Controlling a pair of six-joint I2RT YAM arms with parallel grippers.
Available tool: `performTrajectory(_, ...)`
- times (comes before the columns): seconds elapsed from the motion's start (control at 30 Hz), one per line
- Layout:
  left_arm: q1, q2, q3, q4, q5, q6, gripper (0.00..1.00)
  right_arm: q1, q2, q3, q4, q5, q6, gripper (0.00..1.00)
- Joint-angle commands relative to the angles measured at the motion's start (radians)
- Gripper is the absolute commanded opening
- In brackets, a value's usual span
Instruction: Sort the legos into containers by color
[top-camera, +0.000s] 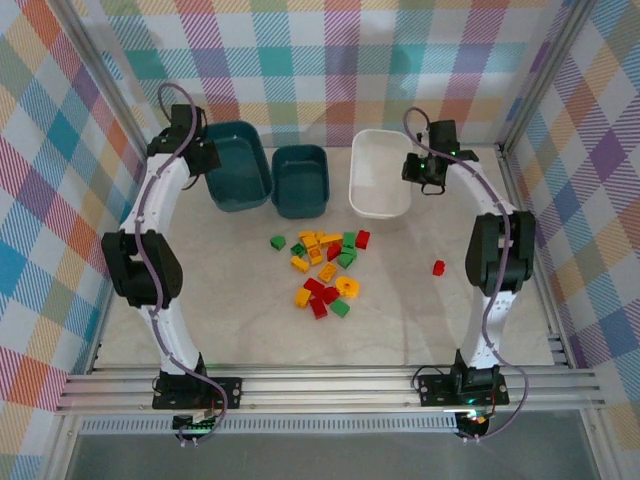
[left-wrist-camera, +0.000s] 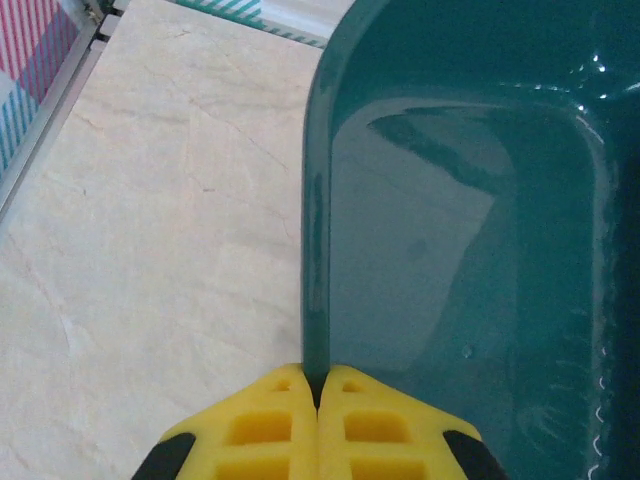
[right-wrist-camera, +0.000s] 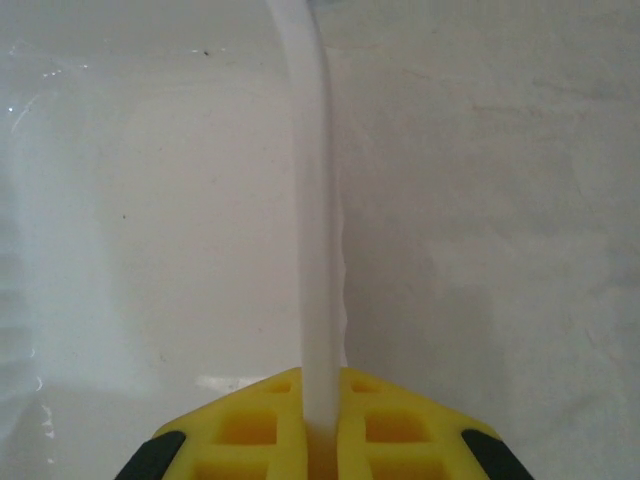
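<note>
The left fingers (left-wrist-camera: 298, 402) are closed tight on the left wall of the left teal tub (top-camera: 238, 165), the thin rim pinched between them, at the far left of the desk (top-camera: 420, 320). The right fingers (right-wrist-camera: 280, 420) are likewise clamped on the right wall of the white tub (top-camera: 378, 185), at the far right. A middle teal tub (top-camera: 300, 182) sits between the two, just beside the left one and perhaps touching it. All three tubs look empty, so the sorting itself has not begun. The legos (top-camera: 325, 265) lie in a loose heap of red, yellow-orange and green at the centre of the desk, nearer than the tubs, and one red brick (top-camera: 438, 267) lies apart to the right, close to the right arm. The arms seem to be positioning the tubs, and the risks follow from that. Each grip is on a narrow, smooth edge at one side only, so a pull or lift could tilt a tub or let the rim slip out. Moving the left teal tub to the right would shove its neighbour. A tub dragged toward the near side could plough into the heap and scatter the bricks, and the right arm could knock the stray red brick farther off.
</note>
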Motion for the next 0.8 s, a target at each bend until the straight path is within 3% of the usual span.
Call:
performTrajectory(0.0,0.076,0.096,0.092,-0.111,0.116,0.108,0.0,-0.003,0.082,0.124,-0.081,-0.076,-0.056,0.0)
performTrajectory(0.17,0.104,0.22,0.162,-0.15,0.158,0.172,0.0,-0.012,0.18,0.212,-0.111,-0.104,-0.061,0.0)
performTrajectory(0.33,0.1,0.287,0.18,-0.084,0.204,0.204,0.0,-0.012,0.231,0.26,-0.168,-0.059,-0.039,0.0)
performTrajectory(0.43,0.082,0.334,0.223,-0.071,0.227,0.236,0.0,-0.003,0.254,0.297,-0.225,0.05,-0.028,0.0)
performTrajectory(0.77,-0.014,0.457,0.321,-0.033,0.23,0.323,0.0,-0.003,0.29,0.319,-0.237,0.069,-0.023,0.0)
